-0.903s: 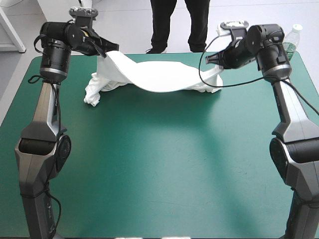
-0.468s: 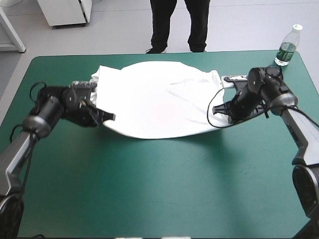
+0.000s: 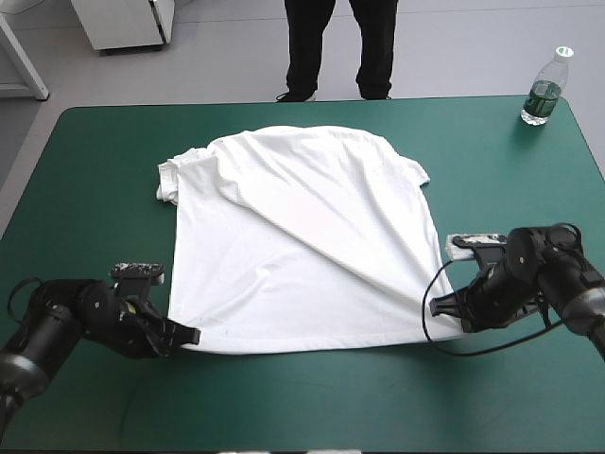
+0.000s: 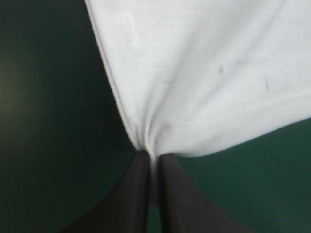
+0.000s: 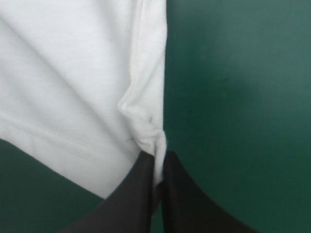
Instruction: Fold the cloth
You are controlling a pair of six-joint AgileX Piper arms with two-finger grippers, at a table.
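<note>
The white short-sleeved cloth T-shirt (image 3: 293,246) now lies only partly on the teal-green table cover (image 3: 302,407), its hem still held up, about the middle of the table. Just before, it hung bunched in the air between my two arms near the far edge. I have swung it out and drawn it down toward the near edge. By my judgement the spreading is about done and the folding proper can begin. One long slanting ridge still crosses it, from the left shoulder toward the right corner of the hem.

Its neck end points at the far edge and its hem at the near edge. The long axis runs far to near, with a sleeve out to each side.

My left gripper (image 3: 189,336), two broad black fins, is all but closed on the hem's left corner, the cloth puckered between the fingers. My right gripper (image 3: 437,305) pinches the right corner the same way. Both hover a little above the cover.

A clear plastic bottle (image 3: 544,95) stands well apart at the far right corner.
</note>
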